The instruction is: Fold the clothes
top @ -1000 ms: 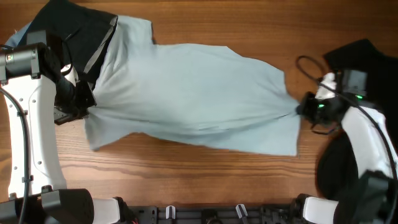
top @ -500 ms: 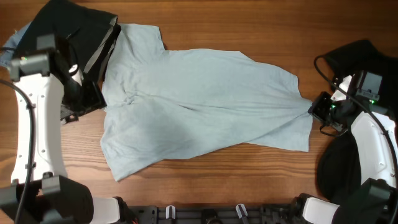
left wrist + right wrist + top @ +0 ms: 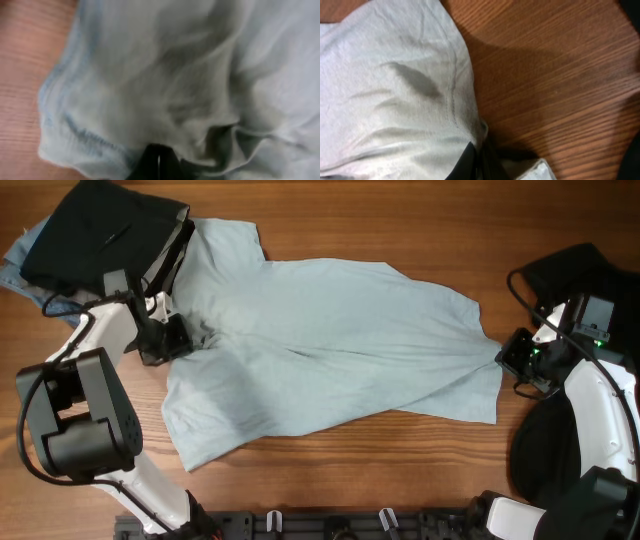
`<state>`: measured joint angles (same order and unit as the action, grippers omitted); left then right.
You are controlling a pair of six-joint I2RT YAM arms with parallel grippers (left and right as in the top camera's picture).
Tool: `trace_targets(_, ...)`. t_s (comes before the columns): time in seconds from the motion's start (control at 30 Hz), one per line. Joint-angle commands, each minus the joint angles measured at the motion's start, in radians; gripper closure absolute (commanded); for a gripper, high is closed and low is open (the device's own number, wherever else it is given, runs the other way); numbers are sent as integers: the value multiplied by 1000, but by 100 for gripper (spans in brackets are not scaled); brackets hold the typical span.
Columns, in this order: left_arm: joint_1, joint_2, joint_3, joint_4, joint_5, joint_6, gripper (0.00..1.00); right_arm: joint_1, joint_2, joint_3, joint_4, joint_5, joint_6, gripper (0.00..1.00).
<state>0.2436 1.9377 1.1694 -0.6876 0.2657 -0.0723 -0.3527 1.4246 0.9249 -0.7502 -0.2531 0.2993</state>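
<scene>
A pale blue-grey T-shirt lies spread across the wooden table, wrinkled toward both ends. My left gripper is shut on the shirt's left edge; the left wrist view shows bunched cloth pinched at the black fingertips. My right gripper is shut on the shirt's right edge; the right wrist view shows the hem gathered into the closed fingers.
A black garment with a blue one under it lies at the far left corner. More dark cloth lies at the right, by the right arm. Bare wood runs along the front.
A second ago the shirt was pulled toward the right and front. Since then my left gripper has moved right over the shirt's left edge, its arm swung round. The right gripper holds still.
</scene>
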Motion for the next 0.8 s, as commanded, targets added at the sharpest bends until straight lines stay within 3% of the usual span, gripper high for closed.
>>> trace_targets(0.0,-26,125,-16,118,7,12,96,-2,-10,13,16,10,24,96)
trace_targets(0.2,-111,186,-13,445,79,-48,96,-2,-10,13,24,10,22,96)
trace_targets(0.3,-133,182,67,398,78,-48,96,-2,-10,13,29,10,22,96)
trace_targets(0.37,-116,170,145,288,79,-47,92,-2,-10,13,28,10,22,96)
trace_targets(0.57,-29,19,370,-225,60,42,44,-2,-10,13,-34,11,18,96)
trace_targets(0.67,34,-5,362,-480,-105,43,45,-2,-10,13,-51,11,18,96)
trace_targets(0.77,92,-4,286,-551,-117,73,48,-2,-10,13,-52,10,18,96)
